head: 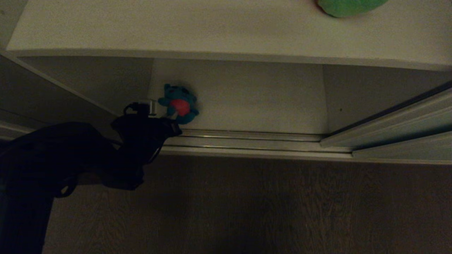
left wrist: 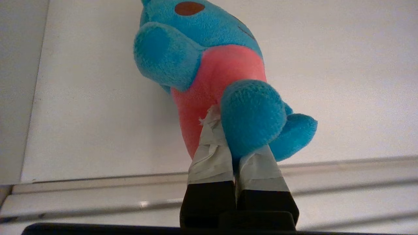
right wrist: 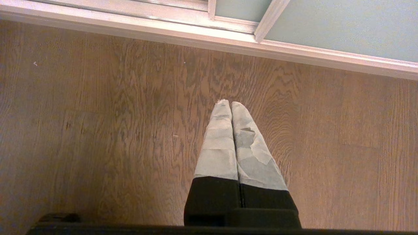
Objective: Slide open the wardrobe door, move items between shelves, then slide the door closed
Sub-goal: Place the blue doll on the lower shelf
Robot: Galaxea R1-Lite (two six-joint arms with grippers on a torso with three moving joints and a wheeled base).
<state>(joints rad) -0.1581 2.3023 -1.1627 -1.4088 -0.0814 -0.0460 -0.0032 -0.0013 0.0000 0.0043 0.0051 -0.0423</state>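
Head view, dim light. The frog (head: 348, 7) is cut off by the upper edge of the picture; only a green rounded part shows, lying on the upper shelf (head: 176, 31). The left arm is a dark mass at lower left, and most of the left gripper (head: 173, 118) is lost in it. The door (head: 399, 120) stands slid to the right, only its lower part in view, above the metal track (head: 247, 139).

Left wrist view. The left gripper (left wrist: 225, 130) is closed narrowly on the bear (left wrist: 212, 68), its taped fingers (left wrist: 209, 156) pinching the toy by one blue leg, beside its red belly. The fingertips are partly hidden behind that leg. The bear's head is cut off at the picture's edge. The bear is at the left end of the lower shelf (left wrist: 98, 114), near the side wall; whether it rests on the board cannot be told.

Right wrist view. The right gripper (right wrist: 231, 106) is closed on nothing, fingers touching, over the wood floor (right wrist: 98, 130) in front of the track.
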